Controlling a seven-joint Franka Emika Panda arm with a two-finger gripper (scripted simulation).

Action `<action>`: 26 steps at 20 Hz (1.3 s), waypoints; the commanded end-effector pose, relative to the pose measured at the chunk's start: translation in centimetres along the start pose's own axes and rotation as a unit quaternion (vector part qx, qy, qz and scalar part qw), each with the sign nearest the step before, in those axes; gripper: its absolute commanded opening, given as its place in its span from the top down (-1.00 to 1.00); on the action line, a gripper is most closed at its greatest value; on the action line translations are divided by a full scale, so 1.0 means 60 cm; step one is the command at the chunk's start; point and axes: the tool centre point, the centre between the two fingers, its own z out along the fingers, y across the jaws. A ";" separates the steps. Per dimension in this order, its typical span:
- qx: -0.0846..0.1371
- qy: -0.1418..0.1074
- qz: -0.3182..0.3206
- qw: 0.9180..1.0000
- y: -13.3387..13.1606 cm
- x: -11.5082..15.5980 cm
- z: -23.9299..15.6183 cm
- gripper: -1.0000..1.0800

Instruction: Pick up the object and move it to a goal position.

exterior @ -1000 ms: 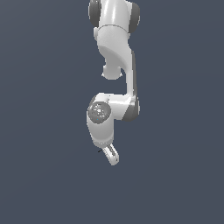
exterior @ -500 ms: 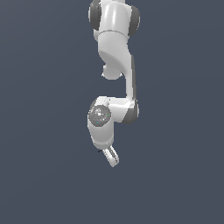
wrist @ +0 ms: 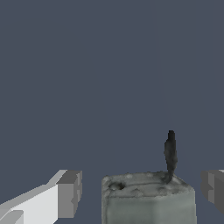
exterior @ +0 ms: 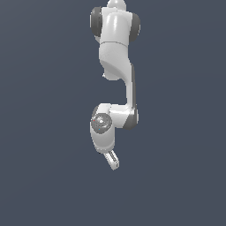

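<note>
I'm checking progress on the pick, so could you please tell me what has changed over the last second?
The arm visibly moved: in the exterior view it has eased slightly lower, with the claw keeping the same tilt. The object sits between the open claw's fingers, apart from them.

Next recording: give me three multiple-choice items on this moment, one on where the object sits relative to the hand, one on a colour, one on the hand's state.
1. In the wrist view, where is the object?
A. Between the two fingers
B. Outside both fingers
C. Not in view

2. What colour is the thin stub rising from the object?
A. Red
B. Dark
C. White

3. How does the hand stand?
A. Shut with nothing in it
B. Open, with a gap on each side of the object
C. Out of view

Answers:
1 A: the grey block lies between the finger pads.
2 B: the stub looks near black against the background.
3 B: background shows between each pad and the block.
</note>
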 end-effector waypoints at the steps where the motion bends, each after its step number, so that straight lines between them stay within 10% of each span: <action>1: 0.001 0.000 0.000 1.000 -0.001 0.001 -0.001 1.00; 16: 0.001 0.000 0.000 1.000 -0.004 -0.001 -0.016 1.00; 26: 0.001 0.000 0.000 1.000 -0.024 -0.010 -0.137 1.00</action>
